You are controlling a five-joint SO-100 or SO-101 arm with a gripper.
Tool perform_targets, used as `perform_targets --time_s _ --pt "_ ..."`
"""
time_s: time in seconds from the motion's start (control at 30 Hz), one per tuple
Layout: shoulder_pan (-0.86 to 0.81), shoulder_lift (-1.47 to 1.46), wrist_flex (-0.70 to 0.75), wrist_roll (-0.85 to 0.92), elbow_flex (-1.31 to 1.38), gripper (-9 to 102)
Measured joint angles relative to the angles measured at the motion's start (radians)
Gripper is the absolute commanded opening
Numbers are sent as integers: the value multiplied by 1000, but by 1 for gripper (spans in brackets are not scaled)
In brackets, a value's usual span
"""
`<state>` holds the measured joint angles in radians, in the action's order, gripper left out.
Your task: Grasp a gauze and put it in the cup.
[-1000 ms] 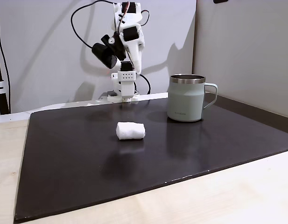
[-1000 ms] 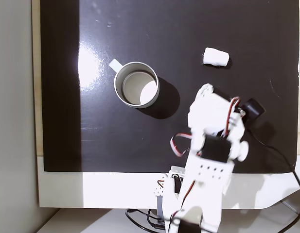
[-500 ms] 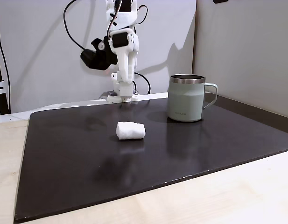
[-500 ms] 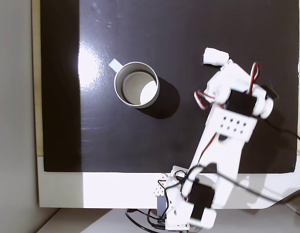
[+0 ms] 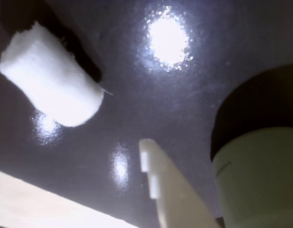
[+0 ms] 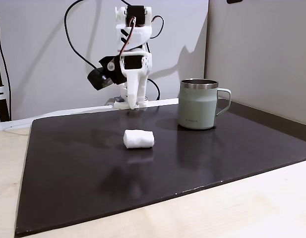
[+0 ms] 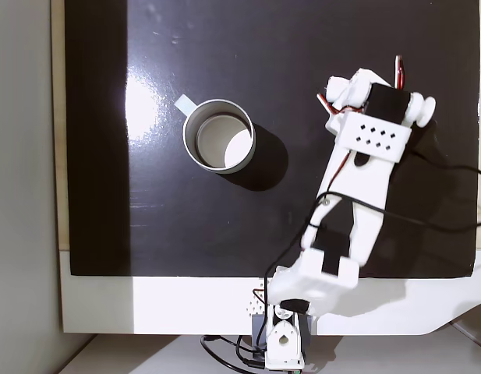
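Wrist view first: we have the gauze [image 5: 49,78] lying on its side at about ten o'clock, a stubby white roll resting on the glossy black mat [image 5: 184,85]. One white fingertip [image 5: 158,183] juts up from six o'clock, and it is apart from the roll. The pale body of the cup [image 5: 258,175] fills four o'clock. The second finger is out of frame, so here we cannot tell how wide the end effector stands.

Over to a fixed view from the front — the gauze [image 6: 139,139] sits near the middle of the mat [image 6: 83,163], and the sage-green cup [image 6: 198,105] stands upright at two o'clock from it, well apart, handle pointing right. The end effector [image 6: 139,101] hangs above the mat behind the roll, tips pointing down, touching nothing; its fingers overlap from this angle, so the gap is unreadable. The light wooden desk [image 6: 242,213] shows around the mat.

Now a fixed view from above: the white arm [image 7: 353,202] reaches up toward one o'clock, its wrist covering the spot where the roll lies. The cup [image 7: 219,134] stands open-mouthed at eleven o'clock from the arm's base — we can see its inside, with no gauze in it.
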<state>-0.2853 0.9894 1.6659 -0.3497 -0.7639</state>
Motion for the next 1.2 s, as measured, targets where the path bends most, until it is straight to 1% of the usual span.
perform_targets --time_s 0.13,0.2,0.27,1.03,1.13,1.2 --pt "-2 -160 98 8 227 34" --pt "0 -218 103 17 301 34" --pt "0 -258 120 15 334 33" --pt "-2 -598 127 43 675 33" --pt "-2 -632 127 43 712 31" --pt "0 -647 127 43 727 26"
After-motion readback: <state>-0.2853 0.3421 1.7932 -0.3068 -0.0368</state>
